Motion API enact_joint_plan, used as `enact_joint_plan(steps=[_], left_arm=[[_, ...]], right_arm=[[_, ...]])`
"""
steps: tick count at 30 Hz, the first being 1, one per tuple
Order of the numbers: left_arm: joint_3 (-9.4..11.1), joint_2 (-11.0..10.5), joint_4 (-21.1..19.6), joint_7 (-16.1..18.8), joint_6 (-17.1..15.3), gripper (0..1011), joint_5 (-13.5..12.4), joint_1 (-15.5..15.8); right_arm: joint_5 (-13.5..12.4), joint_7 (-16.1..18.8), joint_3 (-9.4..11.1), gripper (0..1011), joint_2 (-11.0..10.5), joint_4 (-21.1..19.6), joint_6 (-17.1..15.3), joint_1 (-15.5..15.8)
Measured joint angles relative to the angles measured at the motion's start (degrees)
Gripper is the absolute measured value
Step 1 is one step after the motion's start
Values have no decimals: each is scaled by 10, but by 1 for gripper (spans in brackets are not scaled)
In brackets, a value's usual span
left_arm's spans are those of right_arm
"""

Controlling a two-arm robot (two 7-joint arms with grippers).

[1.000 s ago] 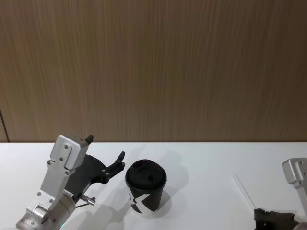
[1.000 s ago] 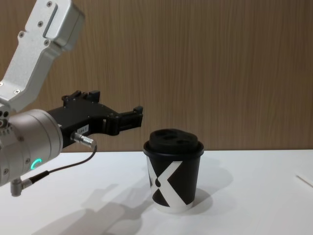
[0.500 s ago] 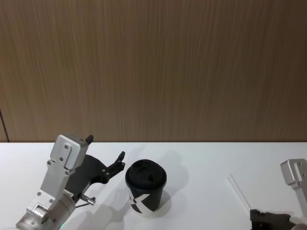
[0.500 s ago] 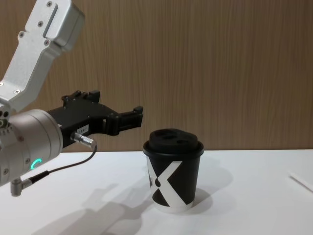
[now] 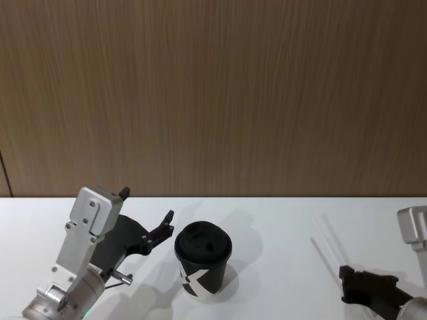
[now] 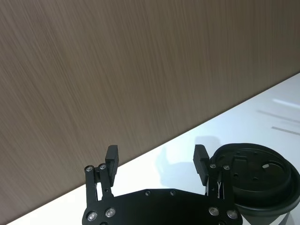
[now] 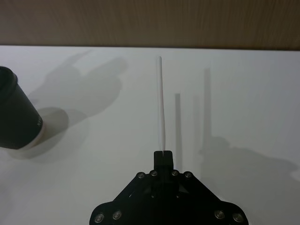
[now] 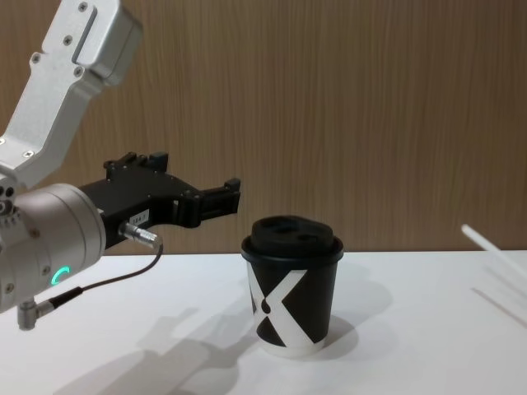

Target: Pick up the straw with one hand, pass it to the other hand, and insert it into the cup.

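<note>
- Black left gripper (image 6: 156, 160) is held wide open and empty beside the cup (image 8: 292, 304).
- Right gripper (image 7: 162, 153) is clamped partway along the straw (image 7: 161, 103), held clear of the table (image 7: 262, 93).
- The straw is judged light and crushable; a gentle mid-length hold is advised.

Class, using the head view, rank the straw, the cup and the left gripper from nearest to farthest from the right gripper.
1. Straw, held in the right gripper, on the right.
2. Cup, in the middle.
3. Left gripper, open, left of the cup.
</note>
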State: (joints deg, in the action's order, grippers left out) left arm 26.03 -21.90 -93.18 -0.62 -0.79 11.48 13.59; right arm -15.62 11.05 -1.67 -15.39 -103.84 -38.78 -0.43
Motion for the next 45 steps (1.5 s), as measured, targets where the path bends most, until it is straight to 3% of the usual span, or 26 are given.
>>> enact_joint_plan(steps=[12,24,34,45], left_arm=[[0,0,0,0,0,1003,0,0],[0,0,0,0,0,1003,0,0],[0,0,0,0,0,1003,0,0],[0,0,0,0,0,1003,0,0]], right_arm=[[-27,36,5,0,10,-26,83,4],[-88,94,2,0,30,-46,144,-6],[-143,140,-14,0,50,-54,158,-22],[-198,179,-43,0,74,-47,147,-46]])
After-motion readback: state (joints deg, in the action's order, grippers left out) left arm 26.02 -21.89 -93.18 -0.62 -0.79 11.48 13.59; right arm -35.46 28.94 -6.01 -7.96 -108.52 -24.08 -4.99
